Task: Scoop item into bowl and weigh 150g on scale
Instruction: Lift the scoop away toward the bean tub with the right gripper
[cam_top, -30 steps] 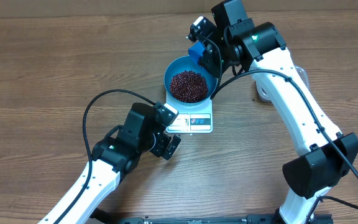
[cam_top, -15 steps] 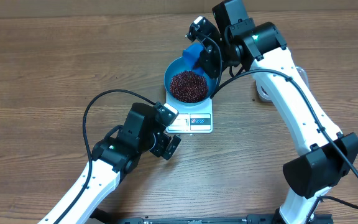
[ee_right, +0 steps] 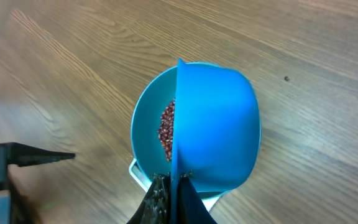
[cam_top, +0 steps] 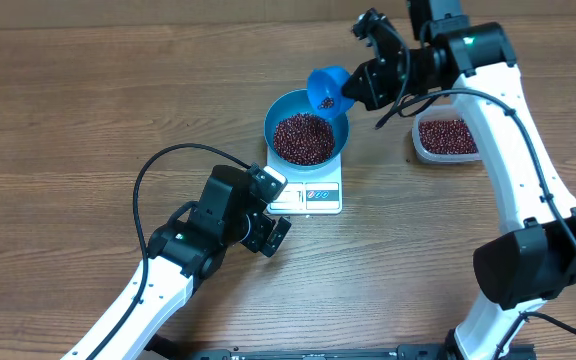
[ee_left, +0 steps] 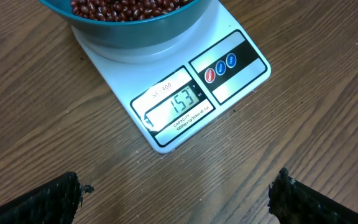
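Observation:
The blue bowl (cam_top: 340,128) stands on the white scale (cam_top: 320,196) and holds a heap of dark red beans (cam_top: 303,138). In the left wrist view the scale (ee_left: 229,68) has a lit display, with the bowl (ee_left: 135,34) and its beans (ee_left: 123,6) at the top edge. My left gripper (cam_top: 278,207) hangs open over bare table in front of the scale, fingertips (ee_left: 67,193) wide apart around nothing. My right gripper (cam_top: 356,84) is shut on the handle of a small blue scoop (cam_top: 326,86) above the bowl's far right rim. From the right wrist, the scoop (ee_right: 219,124) covers most of the bowl (ee_right: 146,134).
A clear plastic tub (cam_top: 449,137) of more beans sits to the right of the bowl. The left arm's black cable (cam_top: 158,165) loops over the table to the left of the scale. The right arm reaches in from the right side.
My right arm has swung to the right, uncovering the tub. The scoop has moved with it from over the bowl's far edge to its far right rim. The left arm has not moved.

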You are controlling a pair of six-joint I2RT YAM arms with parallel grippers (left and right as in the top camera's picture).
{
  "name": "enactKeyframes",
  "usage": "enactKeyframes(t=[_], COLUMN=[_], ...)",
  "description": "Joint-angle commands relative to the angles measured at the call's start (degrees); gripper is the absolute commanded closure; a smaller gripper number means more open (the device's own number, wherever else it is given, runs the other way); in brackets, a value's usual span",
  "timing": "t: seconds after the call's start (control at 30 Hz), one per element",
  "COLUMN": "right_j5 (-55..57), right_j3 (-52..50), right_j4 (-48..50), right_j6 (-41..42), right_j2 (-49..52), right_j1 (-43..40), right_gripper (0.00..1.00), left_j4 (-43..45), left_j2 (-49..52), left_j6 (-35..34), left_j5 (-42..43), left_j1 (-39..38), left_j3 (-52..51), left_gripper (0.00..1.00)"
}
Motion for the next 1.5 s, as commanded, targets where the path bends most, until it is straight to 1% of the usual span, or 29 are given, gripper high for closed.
enactKeyframes(t=[0.0,0.17,0.33,0.37,0.47,0.57,0.6,0.63,0.7,0.8,0.9,1.0,1.13,1.23,1.3,1.4,1.43,1.47], right_j5=[-4.59,-4.57,-4.46,-3.54,1.53,11.78,16.11,22.77,32.15,45.27,52.96,56.96,58.95,57.00,51.49,40.28,33.77,30.14], right_j3=[1.90,1.90,1.90,1.90,1.90,1.75,1.73,1.73,1.68,1.36,1.36,1.36,1.36,1.38,1.88,4.98,7.15,8.22], right_j4=[-0.57,-1.27,-3.78,-5.05,-7.85,-9.55,-9.75,-10.12,-10.95,-12.26,-12.24,-12.02,-12.07,-11.45,-9.73,-8.57,-8.24,-7.82], right_j6=[0.48,0.44,0.26,0.28,0.33,0.55,0.59,0.96,3.06,7.06,8.26,8.94,9.14,9.51,9.16,5.79,4.20,3.48], right_j2=[-1.05,-2.29,-5.20,-5.86,-6.19,-6.08,-5.97,-5.88,-5.75,-5.60,-5.57,-5.57,-5.57,-5.60,-5.68,-5.73,-5.73,-5.73], right_j1=[-2.21,-5.16,-12.00,-14.97,-20.15,-22.71,-22.75,-21.86,-19.69,-14.38,-10.75,-8.11,-6.60,-6.54,-6.54,-6.21,-5.81,-5.51], right_gripper=[0.96,0.96,0.96,0.96,0.96,0.96,0.96,0.96,0.96,0.96,0.96,0.96,0.96,0.96,0.96,0.96,0.96,0.96], left_j4=[0.02,0.02,0.02,0.02,0.02,0.02,0.02,0.02,0.02,0.02,0.02,0.02,0.02,0.02,0.02,0.02,0.02,0.02], left_j2=[0.20,0.20,0.20,0.20,0.20,0.20,0.20,0.20,0.20,0.20,0.20,0.20,0.20,0.20,0.20,0.20,0.20,0.20], left_j6=[-1.22,-1.22,-1.22,-1.22,-1.22,-1.22,-1.22,-1.22,-1.22,-1.22,-1.25,-1.25,-1.22,-1.22,-1.22,-1.22,-1.22,-1.22], left_j5=[-0.37,-0.37,-0.37,-0.37,-0.37,-0.37,-0.37,-0.37,-0.37,-0.37,-0.37,-0.37,-0.37,-0.37,-0.37,-0.37,-0.37,-0.37], left_j1=[0.24,0.24,0.24,0.24,0.24,0.24,0.24,0.24,0.24,0.24,0.24,0.24,0.24,0.24,0.24,0.24,0.24,0.24], left_j3=[0.07,0.07,0.07,0.07,0.07,0.07,0.07,0.07,0.07,0.07,0.07,0.07,0.07,0.07,0.07,0.07,0.07,0.07], left_gripper=[0.00,0.00,0.00,0.00,0.01,0.01,0.00,0.00,0.00,0.00,0.00,0.01,0.00,0.00,0.00,0.00,0.00,0.00])
